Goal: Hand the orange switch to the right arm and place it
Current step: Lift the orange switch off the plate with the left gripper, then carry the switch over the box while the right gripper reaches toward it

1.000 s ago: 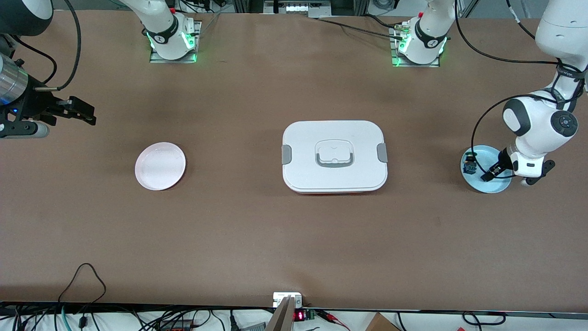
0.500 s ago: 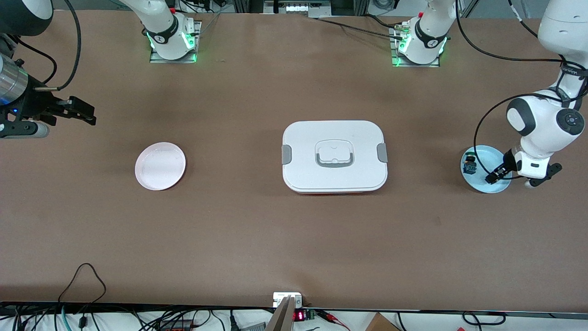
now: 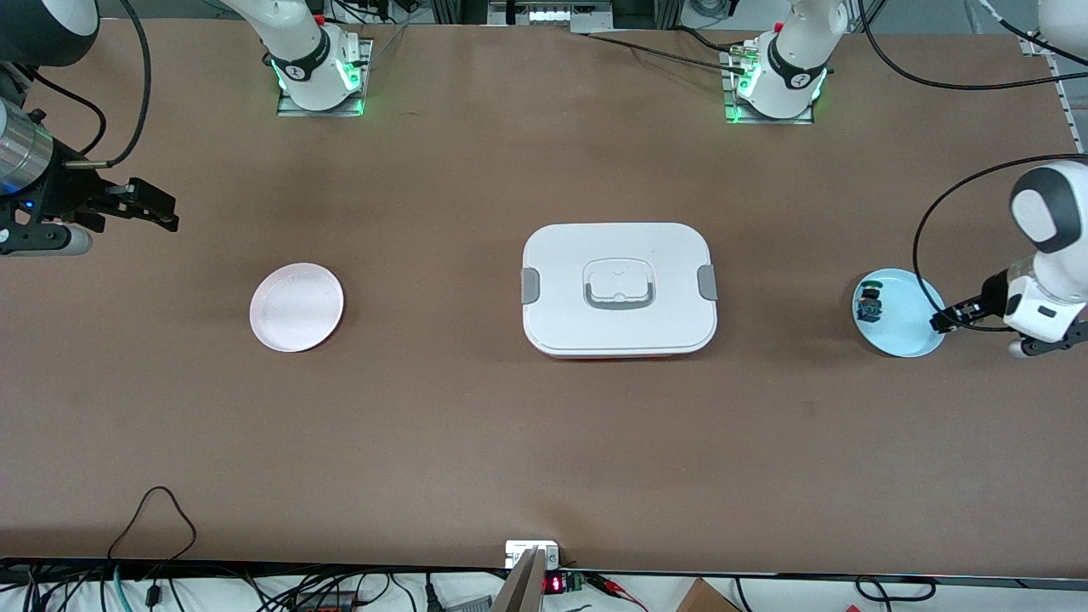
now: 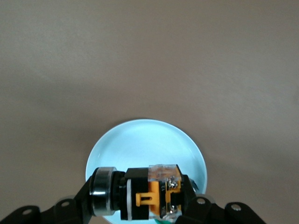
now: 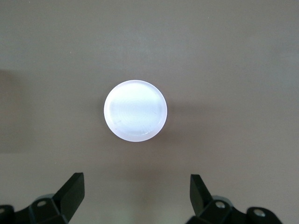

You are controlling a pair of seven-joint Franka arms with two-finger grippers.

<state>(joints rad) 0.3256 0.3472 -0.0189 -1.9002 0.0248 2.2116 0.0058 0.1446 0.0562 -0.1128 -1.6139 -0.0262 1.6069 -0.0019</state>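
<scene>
I'm seeing wide bare desk (image 3: 476, 425) between the white box (image 3: 619, 289) and the blue plate (image 3: 899, 325). My left gripper (image 3: 942, 322) is hanging over that plate's rim, clamping the orange switch (image 4: 156, 193). My right gripper (image 3: 157, 213) is waiting, jaws spread and holding nothing, near the pink plate (image 3: 297, 307).

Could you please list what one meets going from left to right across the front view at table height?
Right gripper → pink plate → white box → blue plate → left gripper, holding the orange switch.
</scene>
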